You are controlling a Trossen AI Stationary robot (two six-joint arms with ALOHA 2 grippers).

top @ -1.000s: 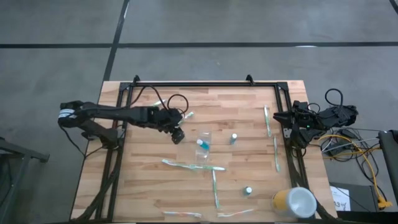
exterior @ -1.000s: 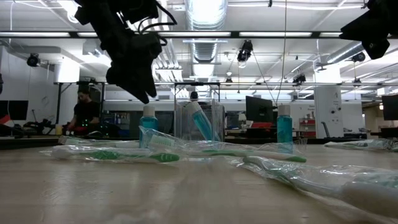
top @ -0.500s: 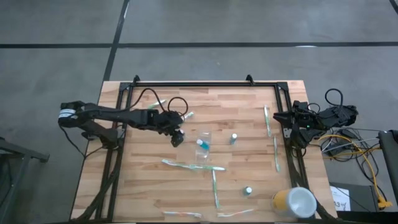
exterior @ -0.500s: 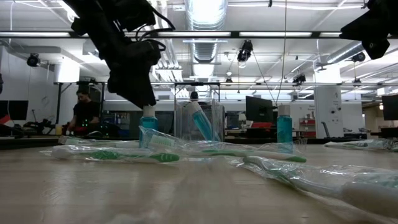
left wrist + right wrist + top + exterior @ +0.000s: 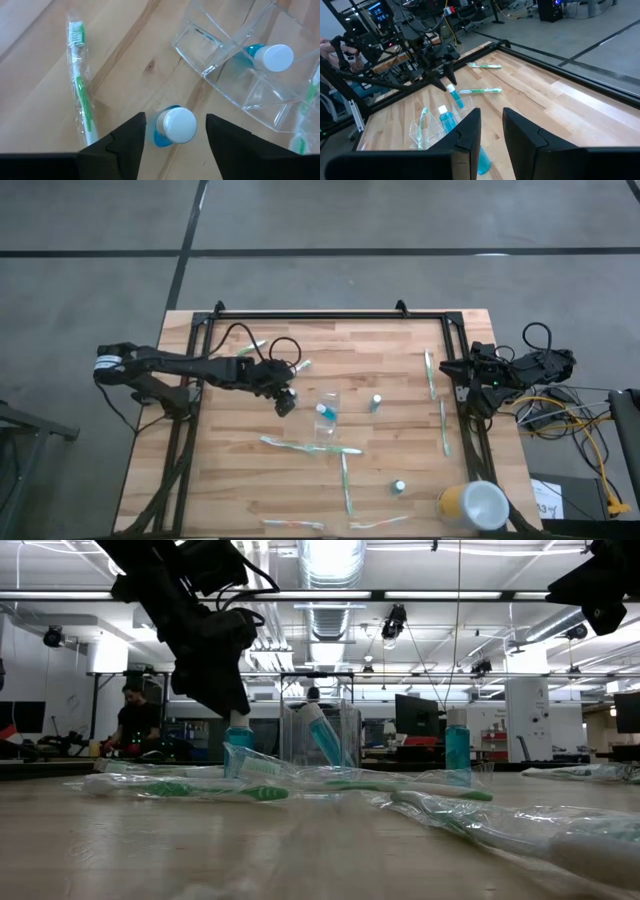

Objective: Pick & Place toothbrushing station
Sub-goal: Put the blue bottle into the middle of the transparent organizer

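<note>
A small blue tube with a white cap (image 5: 176,127) stands upright on the wooden table (image 5: 240,470). My left gripper (image 5: 176,118) hangs open over it, one finger on each side of the cap with a gap both ways. Beside it stands the clear cup (image 5: 327,408), with another tube (image 5: 270,56) leaning inside. Wrapped toothbrushes (image 5: 305,446) lie scattered flat on the table, one (image 5: 80,85) close to the gripper. My right gripper (image 5: 491,112) waits at the table's right edge (image 5: 447,366), its fingers a narrow gap apart with nothing between them.
Two more tubes (image 5: 376,401) (image 5: 399,486) stand right of the cup. More toothbrushes (image 5: 430,372) (image 5: 345,480) lie toward the right and near edges. A yellow cup with a white top (image 5: 473,505) lies at the near right corner. A black frame rail (image 5: 310,314) runs along the far edge.
My left gripper has come down over the standing tube, still open, until its fingertips stand level with the cap. The tube, the cup and the toothbrushes have not moved.
</note>
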